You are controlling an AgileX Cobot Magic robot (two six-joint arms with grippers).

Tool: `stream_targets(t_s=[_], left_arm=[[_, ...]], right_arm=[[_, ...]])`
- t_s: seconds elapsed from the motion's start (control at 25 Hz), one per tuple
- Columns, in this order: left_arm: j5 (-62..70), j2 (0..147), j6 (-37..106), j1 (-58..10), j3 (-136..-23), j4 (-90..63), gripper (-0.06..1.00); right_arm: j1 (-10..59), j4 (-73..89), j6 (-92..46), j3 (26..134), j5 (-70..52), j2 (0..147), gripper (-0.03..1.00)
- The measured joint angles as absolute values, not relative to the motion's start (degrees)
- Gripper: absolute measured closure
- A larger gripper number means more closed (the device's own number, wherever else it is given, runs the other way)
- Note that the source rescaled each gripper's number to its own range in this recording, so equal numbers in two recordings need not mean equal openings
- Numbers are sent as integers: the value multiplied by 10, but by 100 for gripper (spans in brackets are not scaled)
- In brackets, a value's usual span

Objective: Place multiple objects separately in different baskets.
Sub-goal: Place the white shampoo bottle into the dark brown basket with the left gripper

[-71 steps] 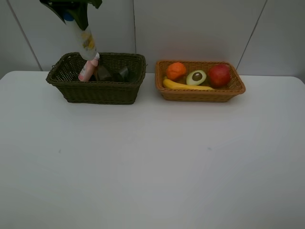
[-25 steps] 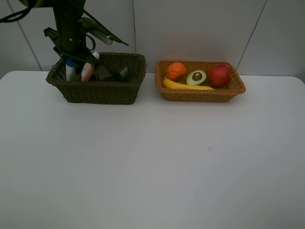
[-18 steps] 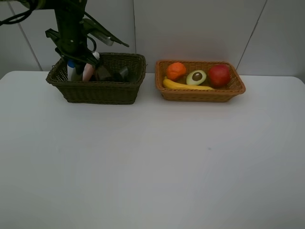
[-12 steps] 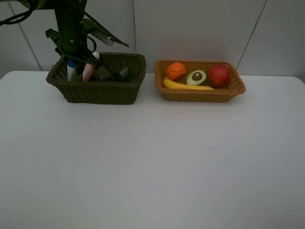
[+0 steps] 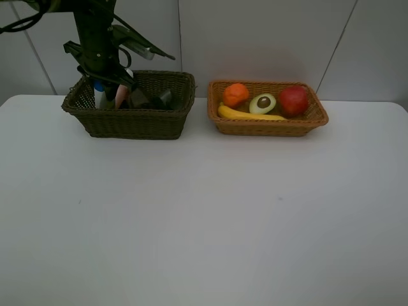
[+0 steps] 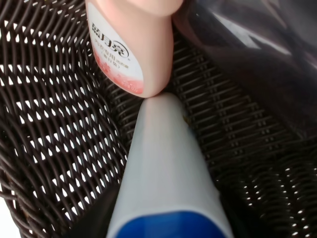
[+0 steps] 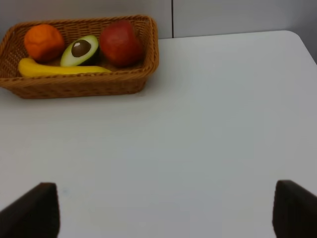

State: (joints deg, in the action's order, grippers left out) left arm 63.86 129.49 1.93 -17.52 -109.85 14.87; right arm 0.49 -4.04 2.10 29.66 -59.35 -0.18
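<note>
My left gripper [image 5: 101, 80] reaches down into the dark olive-brown basket [image 5: 134, 121], shut on the silver blue-capped tube [image 6: 166, 173]. The tube's far end touches the pink bottle [image 6: 131, 39], and a translucent brownish cup [image 6: 257, 59] lies beside them. The light orange-tan basket [image 5: 268, 125] holds the orange [image 5: 235, 94], avocado half [image 5: 262, 103], red apple [image 5: 293, 100] and banana [image 5: 248, 115]. My right gripper [image 7: 163, 218] hangs open over bare table in front of that basket [image 7: 79, 87] and does not show in the high view.
The two baskets stand side by side at the back of the white table [image 5: 204, 210], close to the wall. A dark object [image 5: 164, 97] lies in the right half of the dark basket.
Since the earliest frame the left arm has lowered the tube from above into the dark basket. Over the last second it shifted only slightly to the right.
</note>
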Motion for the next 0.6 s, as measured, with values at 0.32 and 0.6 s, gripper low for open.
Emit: stream_targets(t_s=[0.32, 0.6], left_arm=[[633, 1295, 19, -175, -1098, 142, 10], [632, 1295, 19, -175, -1098, 139, 4]], right_arm=[[5, -40, 21, 297, -594, -2, 12], [5, -40, 21, 297, -594, -2, 12]])
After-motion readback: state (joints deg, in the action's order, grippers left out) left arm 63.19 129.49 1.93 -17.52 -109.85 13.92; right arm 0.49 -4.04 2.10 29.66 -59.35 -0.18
